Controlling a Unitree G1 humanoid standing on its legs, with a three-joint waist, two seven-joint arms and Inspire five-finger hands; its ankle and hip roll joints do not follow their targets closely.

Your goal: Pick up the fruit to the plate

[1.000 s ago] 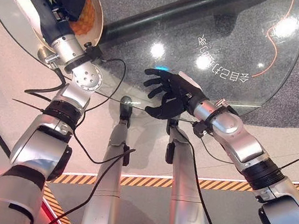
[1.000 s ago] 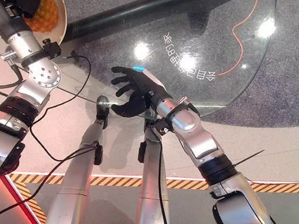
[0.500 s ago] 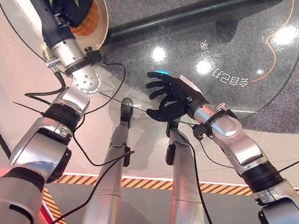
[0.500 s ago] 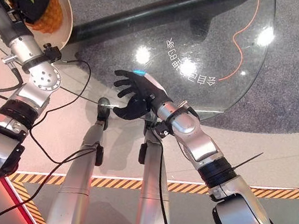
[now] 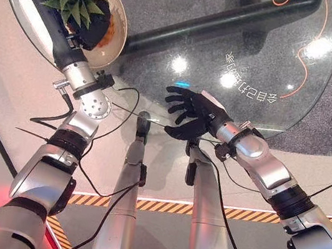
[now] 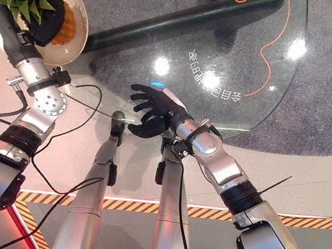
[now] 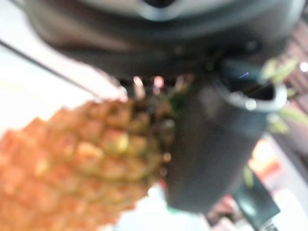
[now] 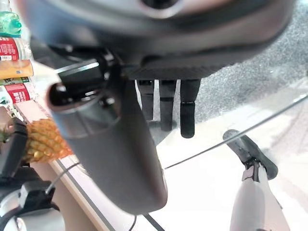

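**One pineapple, on the plate**

One pineapple [image 5: 99,28], upper left of frame, let go by left hand [image 5: 93,24], fingers open, resting on plate [image 5: 120,25]. Crown points toward the upper left. Right hand [image 5: 192,113], centre, fingers spread, empty, over the surface [image 5: 261,45].

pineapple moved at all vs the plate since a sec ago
No. The camera shifted; the pineapple still sits on the plate, let go by the left hand.
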